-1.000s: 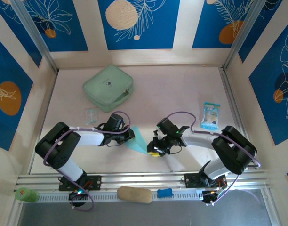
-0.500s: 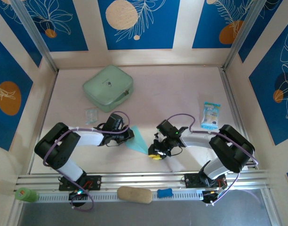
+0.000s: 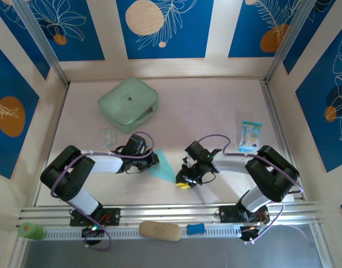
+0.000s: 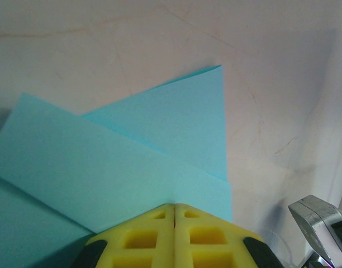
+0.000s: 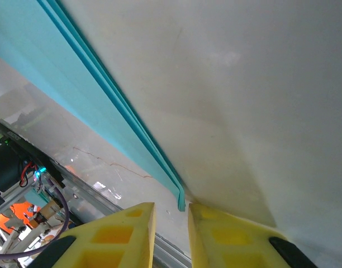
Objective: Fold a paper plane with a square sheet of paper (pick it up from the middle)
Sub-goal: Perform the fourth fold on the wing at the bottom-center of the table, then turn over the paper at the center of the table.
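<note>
The light cyan sheet of paper, folded into a narrow pointed dart with layered flaps, lies on the table between the two arms. My left gripper is shut, its yellow tips pressed onto the paper's wide end. The right gripper sits at the pointed end. Its jaws stand slightly apart, and the tip of the folded edge lies in the gap, close to the right finger.
A mint-green case sits at the back left, with a small clear packet nearer. A printed blue-white packet lies at the right. On the front rail lie a beige pad, a blue piece and a green bottle.
The right gripper's jaws have narrowed around the paper's tip and the arm has shifted slightly left. The left arm and the paper have stayed put.
</note>
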Motion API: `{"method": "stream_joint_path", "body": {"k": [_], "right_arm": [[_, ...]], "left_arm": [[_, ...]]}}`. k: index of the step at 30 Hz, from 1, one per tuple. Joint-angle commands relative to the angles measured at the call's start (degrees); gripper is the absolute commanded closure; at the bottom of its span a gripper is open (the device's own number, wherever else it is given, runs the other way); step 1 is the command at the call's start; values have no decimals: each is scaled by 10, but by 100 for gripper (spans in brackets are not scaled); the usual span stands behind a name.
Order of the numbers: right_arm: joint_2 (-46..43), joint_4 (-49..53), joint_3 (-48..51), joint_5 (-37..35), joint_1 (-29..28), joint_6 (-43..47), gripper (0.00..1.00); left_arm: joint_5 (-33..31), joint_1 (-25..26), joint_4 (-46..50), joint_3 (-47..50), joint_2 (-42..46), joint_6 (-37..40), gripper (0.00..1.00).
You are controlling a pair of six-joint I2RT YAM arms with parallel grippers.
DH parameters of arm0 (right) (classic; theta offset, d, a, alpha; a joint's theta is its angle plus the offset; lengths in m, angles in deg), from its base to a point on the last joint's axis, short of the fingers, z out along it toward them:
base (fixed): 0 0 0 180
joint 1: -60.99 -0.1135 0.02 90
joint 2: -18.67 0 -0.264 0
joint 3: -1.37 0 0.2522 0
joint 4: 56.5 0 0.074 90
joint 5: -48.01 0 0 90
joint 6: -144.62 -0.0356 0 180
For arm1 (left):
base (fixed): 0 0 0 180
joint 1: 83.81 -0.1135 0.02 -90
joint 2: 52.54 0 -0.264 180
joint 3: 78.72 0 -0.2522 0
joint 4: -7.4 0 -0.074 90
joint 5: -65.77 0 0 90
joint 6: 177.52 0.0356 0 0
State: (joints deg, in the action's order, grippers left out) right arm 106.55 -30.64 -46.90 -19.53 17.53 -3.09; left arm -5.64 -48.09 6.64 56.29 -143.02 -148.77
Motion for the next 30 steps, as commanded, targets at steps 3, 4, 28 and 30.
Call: {"method": "stream_joint_path", "body": {"k": [3,4,28,30], "right_arm": [[-1,-11,-11,-28,6,-12,77],[-1,-11,-12,-30,7,-14,77],[-30,-6,3,-53,11,-20,96],[-46,1,4,-63,10,-12,97]], "left_arm": [[-8,-6,28,6,6,-7,97],[-7,-6,28,6,6,-7,97],[-4,-6,19,4,13,-12,96],[2,-6,12,0,23,-16,93]]}}
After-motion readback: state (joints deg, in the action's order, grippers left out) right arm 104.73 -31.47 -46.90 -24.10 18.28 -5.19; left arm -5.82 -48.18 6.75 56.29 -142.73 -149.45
